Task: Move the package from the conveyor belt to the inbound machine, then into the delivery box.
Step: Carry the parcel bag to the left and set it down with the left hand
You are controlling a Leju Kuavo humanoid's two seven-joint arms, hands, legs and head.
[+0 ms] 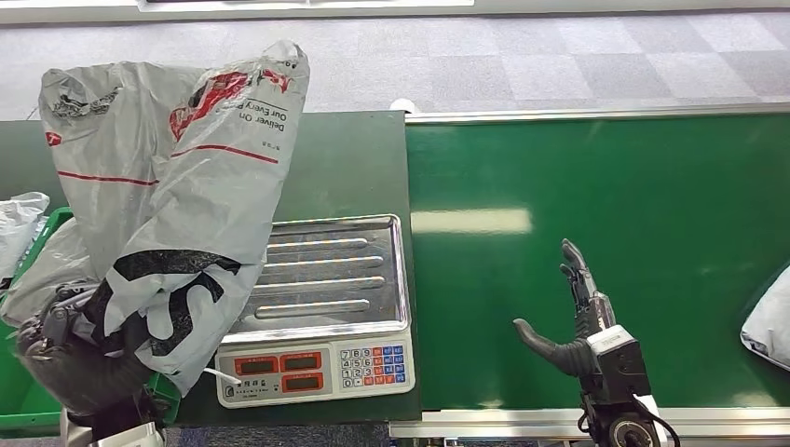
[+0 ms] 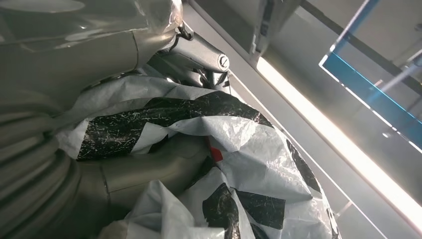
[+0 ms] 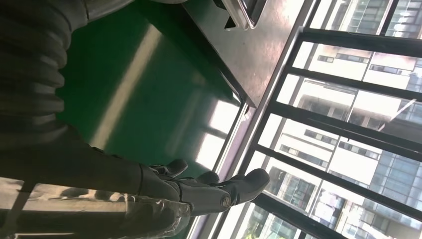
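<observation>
1. The left hand grips the bag, a grey plastic mailer with red and black print, by its lower end; the rest of the bag stands up above the fingers and flops over toward the scale just beside them.

2. Seen from the left wrist, the thumb presses into crumpled film, with folds of the bag bunched around it: a closed grip on the wrapping, not on whatever is inside.

3. The bag hangs in the air, clear of the belt and not resting on the scale's steel tray; a green bin sits under and beside the holding hand, with another pale bag just beyond it.

4. Handling, as a judgement: the film looks thin, soft and slick, and the bag buckles under its own weight, so it is probably light with soft contents. It will sag and swing, not hold a shape.

5. The best hold is likely a gathered fistful of film near the bulk of the contents, where the fingers can trap folds; a flat, smooth panel could slide out.

6. The right hand hovers over the belt holding nothing, fingers spread and thumb out. Another pale parcel lies well away from those fingers, at the belt's far side.
</observation>
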